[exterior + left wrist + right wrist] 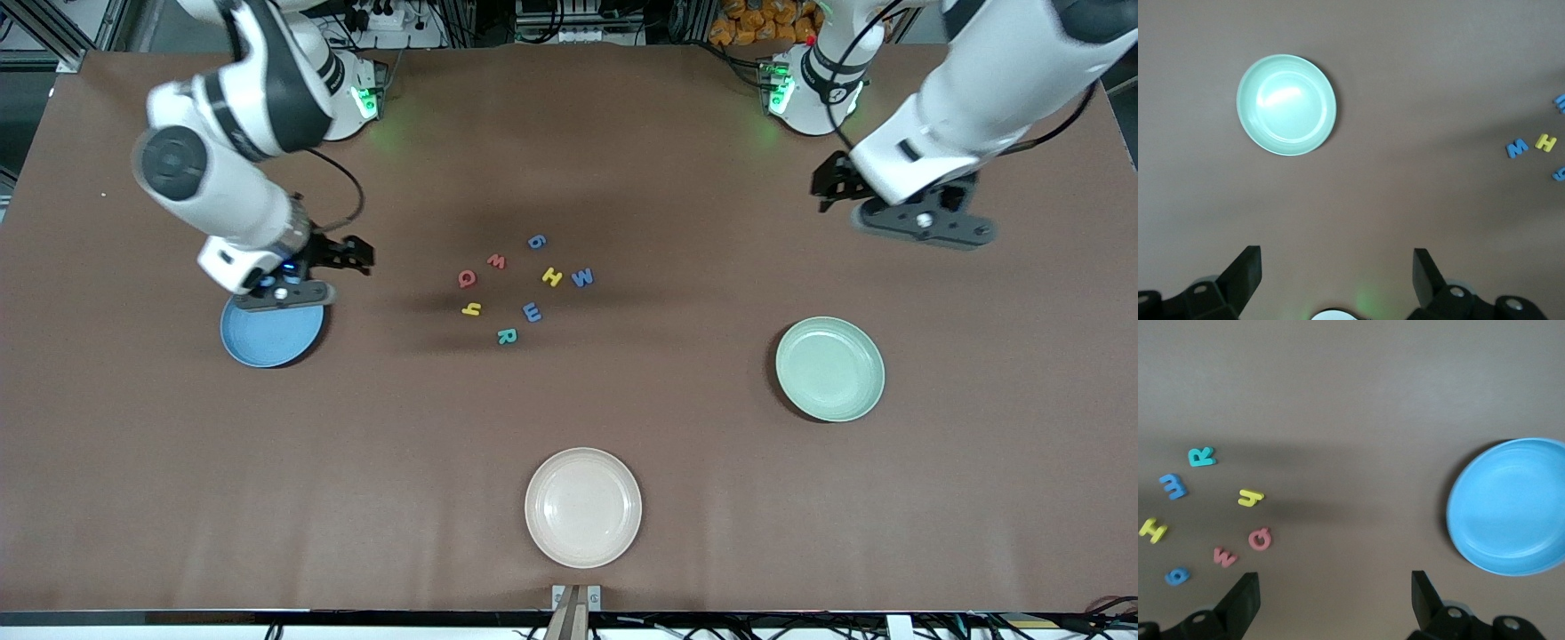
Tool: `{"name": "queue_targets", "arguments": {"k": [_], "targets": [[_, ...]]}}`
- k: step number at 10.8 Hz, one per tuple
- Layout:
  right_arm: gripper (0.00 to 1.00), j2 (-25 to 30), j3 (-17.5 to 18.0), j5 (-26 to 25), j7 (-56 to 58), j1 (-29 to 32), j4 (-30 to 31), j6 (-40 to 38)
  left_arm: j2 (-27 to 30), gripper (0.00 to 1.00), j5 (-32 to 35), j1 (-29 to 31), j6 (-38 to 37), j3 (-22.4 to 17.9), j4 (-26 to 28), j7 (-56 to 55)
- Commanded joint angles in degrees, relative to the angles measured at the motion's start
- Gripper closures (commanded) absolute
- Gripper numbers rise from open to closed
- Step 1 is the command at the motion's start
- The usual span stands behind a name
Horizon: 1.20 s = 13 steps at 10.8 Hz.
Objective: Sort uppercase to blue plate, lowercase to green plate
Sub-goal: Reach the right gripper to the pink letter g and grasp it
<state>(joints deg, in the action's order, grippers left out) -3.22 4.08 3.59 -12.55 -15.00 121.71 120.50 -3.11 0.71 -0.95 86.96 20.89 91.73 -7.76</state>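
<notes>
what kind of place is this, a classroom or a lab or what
Most likely a robotics lab: two arms are mounted at a brown-covered table, cables and power strips run along its edge by the bases, and foam letters with three plain plates look staged for a sorting test.

**Two white arms, black at the joints**

Both arms wear glossy white shells broken by dark grey-black bands at the joints. A round grey cap marks the right arm's elbow. Black cables loop loosely along each arm. Green lights glow at both white bases. The left gripper [925, 218] and right gripper [283, 292] are black, with silver screws on their bodies and blunt, wedge-shaped black fingers [1248, 267].
</notes>
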Motion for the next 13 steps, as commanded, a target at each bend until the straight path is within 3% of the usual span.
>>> {"name": "queue_targets", "arguments": {"k": [1,6,10,13], "targets": [[0.0,-2.38,-0.48,0.54,-3.94,-2.56,6.5,10.07,-2.41,0.0,0.52,0.33,0.75,0.12,-0.59,-0.41],[0.0,-9.86,-0.48,0.54,-15.29,-10.91,11.87,26.86,-4.09,0.0,1.13,-0.46,1.19,0.21,-0.85,-0.32],[0.02,-13.46,-0.57,0.46,-18.3,-14.26,12.23,30.93,-4.62,0.0,1.31,0.33,1.19,0.21,-0.59,0.03],[0.1,-15.67,-0.57,-0.07,-22.69,-17.6,12.14,32.26,-4.97,0.0,1.31,0.33,1.19,0.21,-0.59,0.03]]}}
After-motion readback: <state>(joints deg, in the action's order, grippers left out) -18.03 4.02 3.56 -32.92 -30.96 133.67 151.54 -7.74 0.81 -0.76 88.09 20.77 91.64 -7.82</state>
